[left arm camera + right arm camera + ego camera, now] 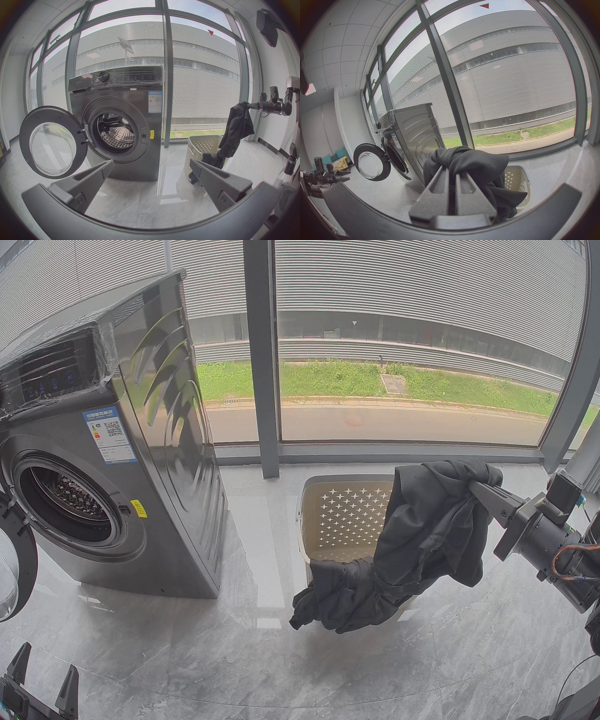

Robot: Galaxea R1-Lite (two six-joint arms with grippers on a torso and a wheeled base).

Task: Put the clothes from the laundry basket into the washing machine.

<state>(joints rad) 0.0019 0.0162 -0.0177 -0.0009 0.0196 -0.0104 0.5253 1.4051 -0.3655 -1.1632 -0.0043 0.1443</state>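
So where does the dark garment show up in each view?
Head view: dark garment hangs from the right end effector, draped over the laundry basket rim.
Left wrist view: garment hanging above the basket, far off.
Right wrist view: garment bunched at the closed end effector.
Shared landmark: the washing machine, door open.

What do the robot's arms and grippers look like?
The left gripper and the right gripper look alike. Each has two dark grey, wedge-shaped fingers with long recesses and textured tips. The right wrist is a dark cylinder with a black box on it, and an orange cable loops beside it.
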